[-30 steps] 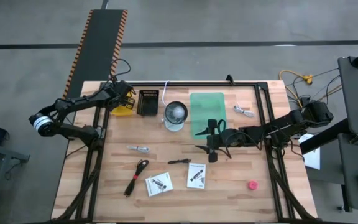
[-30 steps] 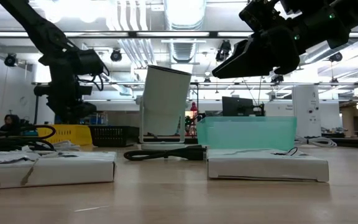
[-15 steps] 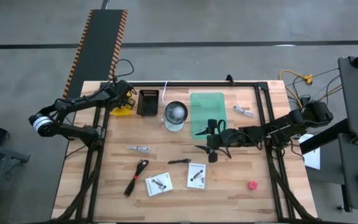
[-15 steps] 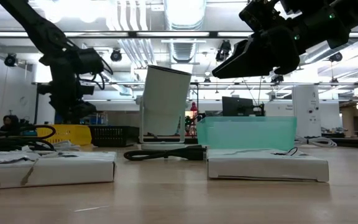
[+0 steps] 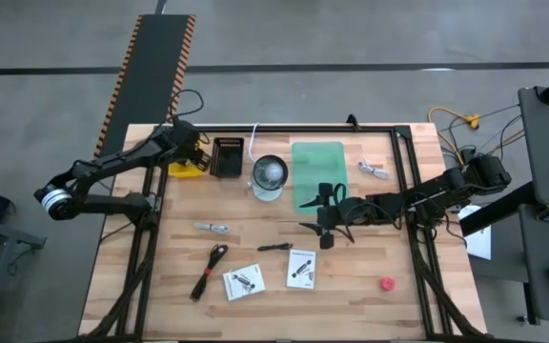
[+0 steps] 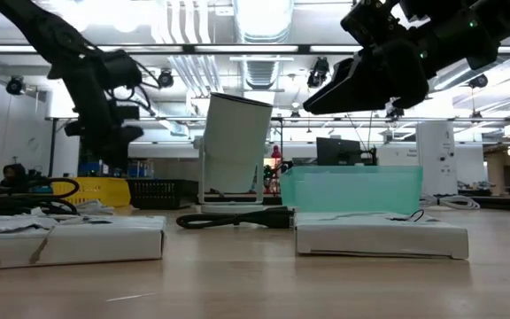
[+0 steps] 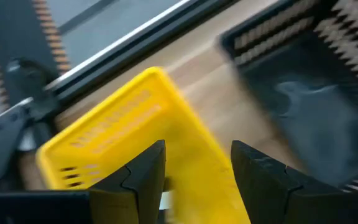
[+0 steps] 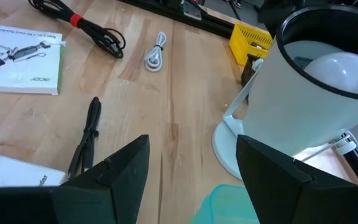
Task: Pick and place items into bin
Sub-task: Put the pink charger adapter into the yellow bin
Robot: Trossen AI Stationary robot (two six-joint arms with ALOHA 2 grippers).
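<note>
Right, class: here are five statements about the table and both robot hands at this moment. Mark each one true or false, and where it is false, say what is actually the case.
1. The left hand is above the yellow bin. True.
2. The red knob lies inside the green bin. False: it lies on the bare table near the front right corner.
3. The right hand is open and holds nothing. True.
4. The two white packets lie side by side near the table's front edge. True.
5. The black cable lies in the black bin. False: it lies on the table, left of the packets.
</note>
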